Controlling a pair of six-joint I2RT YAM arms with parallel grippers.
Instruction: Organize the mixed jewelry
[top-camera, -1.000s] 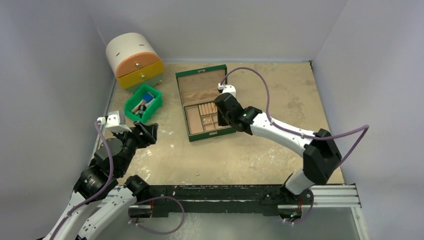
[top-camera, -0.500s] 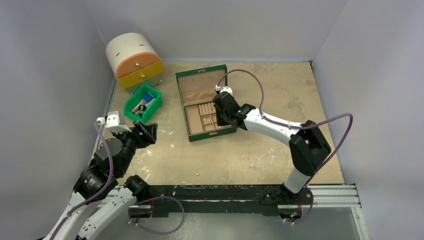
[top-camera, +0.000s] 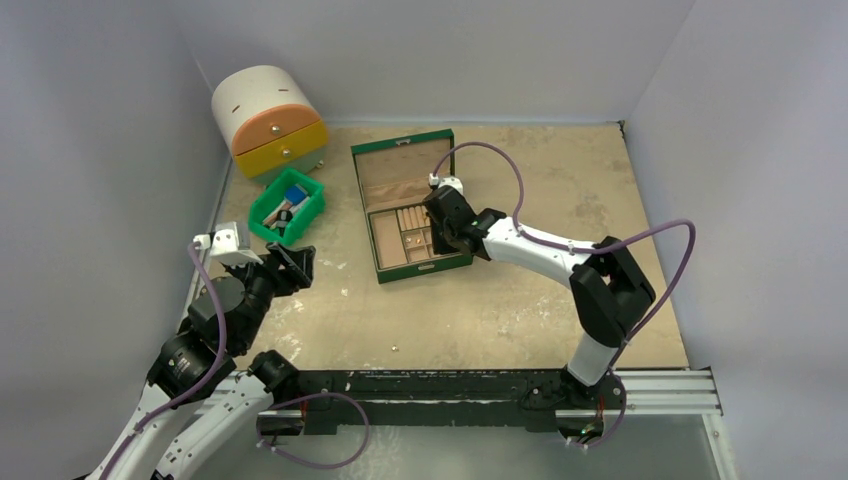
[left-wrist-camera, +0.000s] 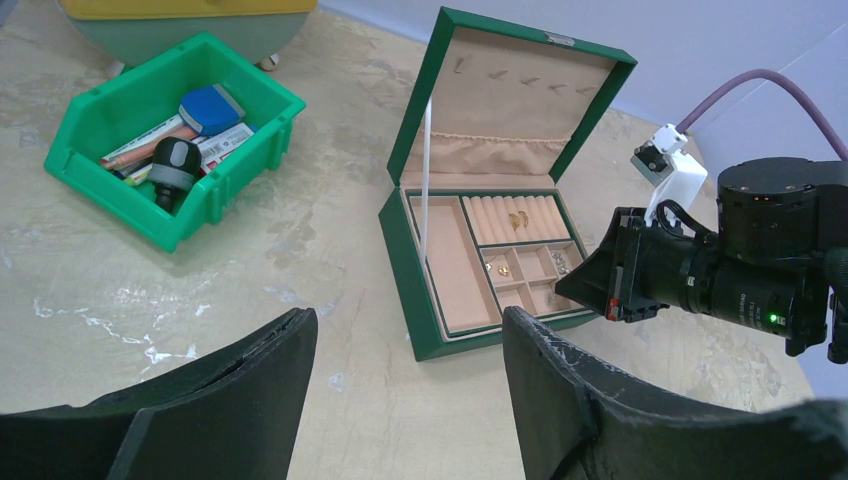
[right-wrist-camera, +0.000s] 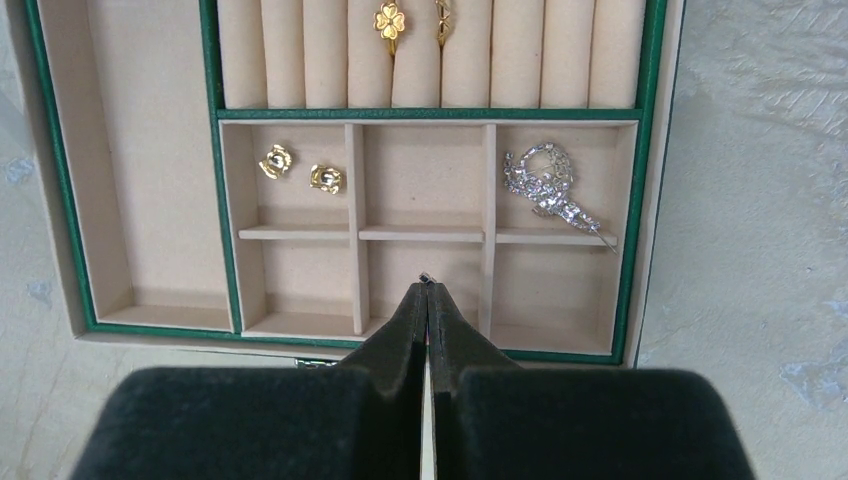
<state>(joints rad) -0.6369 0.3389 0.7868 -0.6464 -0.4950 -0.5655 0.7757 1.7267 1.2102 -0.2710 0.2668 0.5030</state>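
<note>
The open green jewelry box (top-camera: 424, 270) holds the sorted jewelry. In the right wrist view two gold rings (right-wrist-camera: 390, 22) sit in the ring rolls. Two gold studs (right-wrist-camera: 276, 160) lie in the back left cell and a silver charm (right-wrist-camera: 545, 180) in the back right cell. My right gripper (right-wrist-camera: 428, 290) is shut on a tiny metal piece (right-wrist-camera: 424, 277) above the front middle cell; it is hidden from above. My left gripper (left-wrist-camera: 410, 330) is open and empty, high over the table left of the box (left-wrist-camera: 440, 335). A tiny loose piece (top-camera: 396, 348) lies on the table near the front edge.
A green plastic bin (top-camera: 265, 228) with blue and wooden bits stands left of the box. A round cabinet with orange and yellow drawers (top-camera: 268, 120) stands at the back left. Walls close in the table at left, back and right.
My right gripper has come down over the box's cells, still shut, and its elbow has swung in. The left arm has not moved.
</note>
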